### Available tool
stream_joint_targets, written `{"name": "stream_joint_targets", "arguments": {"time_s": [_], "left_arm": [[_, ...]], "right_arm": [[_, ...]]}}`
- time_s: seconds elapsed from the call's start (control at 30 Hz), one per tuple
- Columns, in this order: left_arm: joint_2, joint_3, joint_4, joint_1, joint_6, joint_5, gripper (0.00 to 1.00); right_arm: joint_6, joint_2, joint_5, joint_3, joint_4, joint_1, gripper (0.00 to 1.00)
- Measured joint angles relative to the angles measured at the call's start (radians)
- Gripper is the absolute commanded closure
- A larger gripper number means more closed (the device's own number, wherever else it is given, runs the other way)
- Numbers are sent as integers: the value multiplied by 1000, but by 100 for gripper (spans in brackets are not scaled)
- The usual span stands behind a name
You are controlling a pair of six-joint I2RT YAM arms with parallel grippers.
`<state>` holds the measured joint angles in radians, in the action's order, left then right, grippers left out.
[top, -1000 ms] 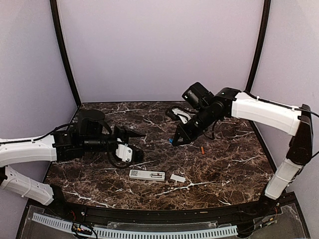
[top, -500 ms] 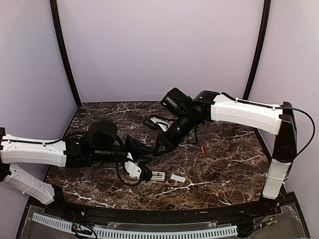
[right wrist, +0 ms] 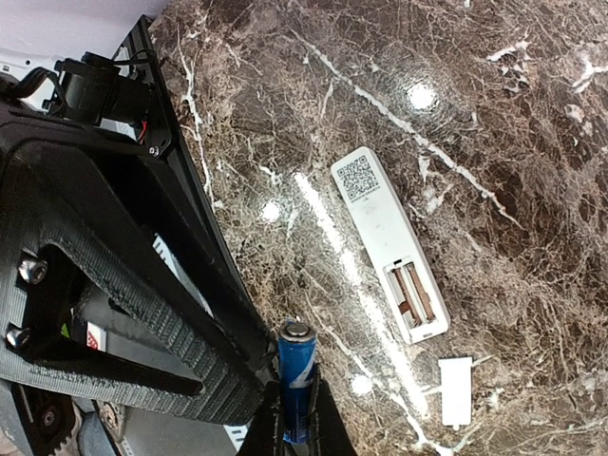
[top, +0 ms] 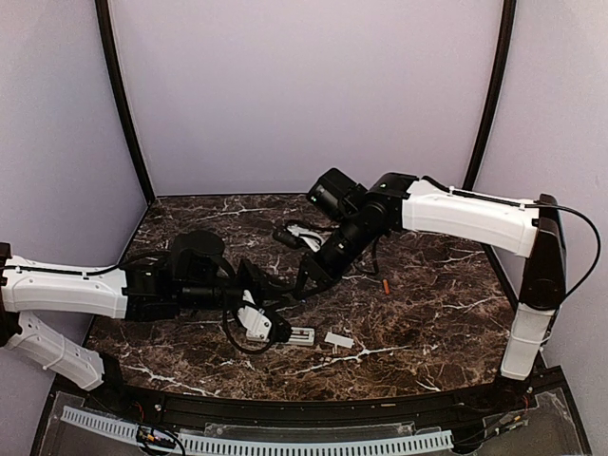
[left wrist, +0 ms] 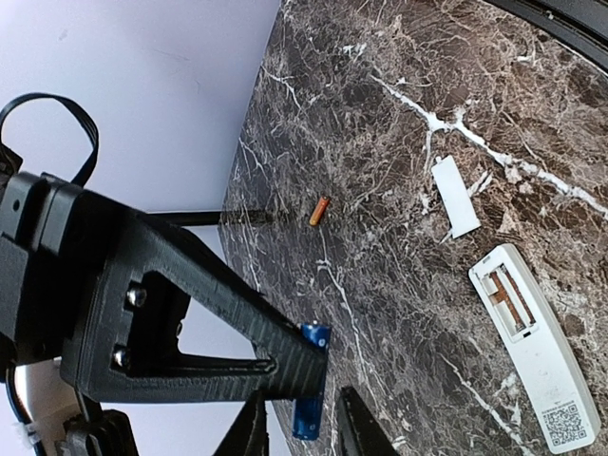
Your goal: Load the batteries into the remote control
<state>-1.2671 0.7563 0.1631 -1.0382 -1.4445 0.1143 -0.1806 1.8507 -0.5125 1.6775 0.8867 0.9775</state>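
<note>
The white remote control (right wrist: 389, 242) lies back up on the marble, its battery recess (right wrist: 415, 299) open and bare. It also shows in the left wrist view (left wrist: 537, 361) and, partly hidden by my left wrist, in the top view (top: 300, 335). My right gripper (right wrist: 294, 380) is shut on the blue battery (right wrist: 296, 351) and holds it above the table near the remote. My left gripper (left wrist: 302, 397) is open, with one finger on each side of that battery's end (left wrist: 307, 420). The two grippers meet in the top view, left (top: 283, 293) and right (top: 306, 275). The orange-red battery (top: 386, 284) lies on the table to the right.
The remote's loose white battery cover (top: 338, 339) lies just right of the remote, also seen in the right wrist view (right wrist: 456, 391). The orange-red battery shows in the left wrist view (left wrist: 320, 211). Pale walls enclose the dark marble table (top: 446, 313).
Since a second ago the right gripper has carried the blue battery left, and the left gripper has swung right to meet it above the remote. Almost nothing moved in the last half second.
</note>
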Motion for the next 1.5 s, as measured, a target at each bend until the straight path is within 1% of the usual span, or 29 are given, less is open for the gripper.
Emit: {"name": "stream_joint_targets", "arguments": {"time_s": [0.13,0.23,0.3,0.37,0.4,0.43,0.5,0.67,0.7,0.77,0.87,0.97,1.0,1.13,1.23,1.3,1.5], "left_arm": [[-6,0,2,0,9,-24,69],[-14,0,2,0,17,-43,70],[-18,0,5,0,18,-54,75],[-20,0,13,0,19,-62,86],[-20,0,16,0,21,-65,89],[-21,0,18,0,25,-69,97],[-22,-2,14,0,27,-72,100],[-21,-5,15,0,39,-73,100],[-21,-5,14,0,46,-72,100],[-21,-5,13,0,74,-70,100],[-15,-5,11,1,140,-64,100],[6,-5,11,1,224,-52,100],[13,-5,11,1,253,-51,100],[29,-5,12,1,356,-53,100],[29,-5,9,1,441,-65,100],[27,0,0,1,512,-79,100],[-29,77,-45,3,726,-112,100]], "right_arm": [[6,0,-10,0,5,1,100],[9,0,-23,0,4,8,100],[11,0,-31,0,4,10,100],[12,0,-34,0,4,11,100],[12,0,-35,0,4,11,100],[13,0,-35,0,4,11,100],[14,0,-32,3,5,11,100],[15,-1,-26,3,6,11,100],[15,-1,-26,3,6,11,98],[14,-3,-23,3,6,11,83],[10,-7,-11,3,-4,11,64],[11,-17,2,3,-30,11,51],[8,-23,4,3,-36,10,48],[-6,-67,13,-15,-72,-4,46],[-34,-136,10,-77,-122,-30,44],[-69,-195,8,-127,-161,-50,45],[-224,-309,47,-195,-295,-66,45]]}}
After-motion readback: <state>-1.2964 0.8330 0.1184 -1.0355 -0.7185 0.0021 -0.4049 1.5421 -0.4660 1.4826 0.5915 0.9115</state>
